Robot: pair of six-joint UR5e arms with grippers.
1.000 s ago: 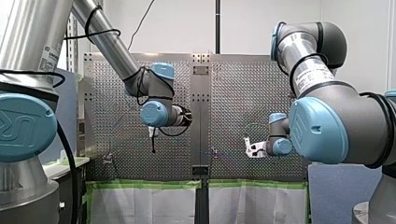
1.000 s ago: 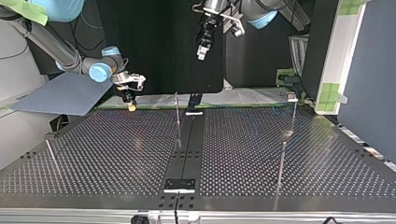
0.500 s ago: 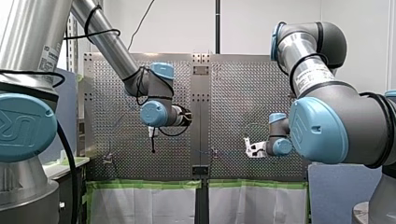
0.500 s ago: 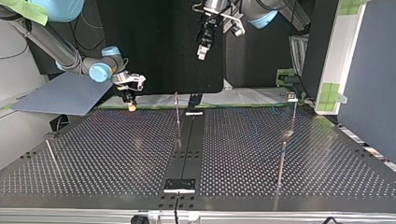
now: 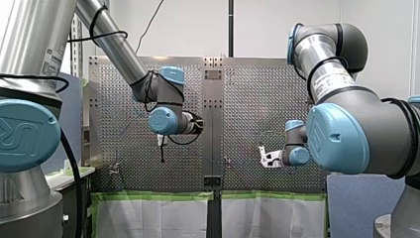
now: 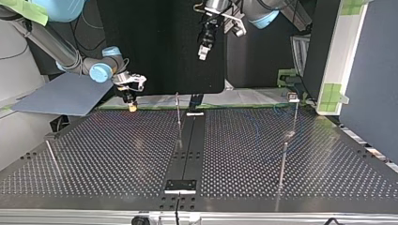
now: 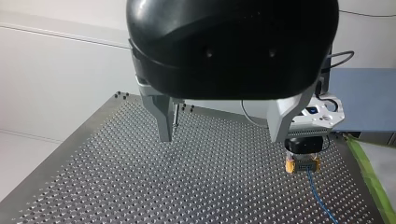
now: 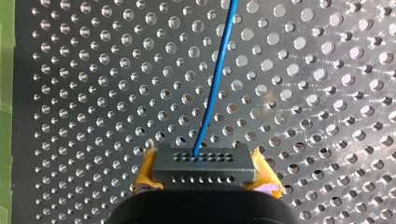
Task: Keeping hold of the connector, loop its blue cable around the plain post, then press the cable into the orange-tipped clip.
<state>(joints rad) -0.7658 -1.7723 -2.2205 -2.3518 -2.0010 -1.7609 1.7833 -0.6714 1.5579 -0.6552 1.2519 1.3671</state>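
Right gripper: jaws closed on the connector, one of its yellow pads on each short side of the dark grey block. The block's drilled face points away from the wrist.

Blue cable: leaves a hole in that face and runs straight ahead of the gripper over the perforated table, out of the right wrist view.

Top view: my right gripper hangs low over the table's far edge, left of the thin upright post beside the centre strip. I cannot tell whether the connector touches the plate.

Left gripper: metal fingers wide apart with nothing between them. In the top view it hangs high above the table, well apart from the connector.

Left wrist view: connector sits clamped in the yellow pads beyond my left gripper, and the cable trails from it across the plate.

The orange-tipped clip cannot be made out.
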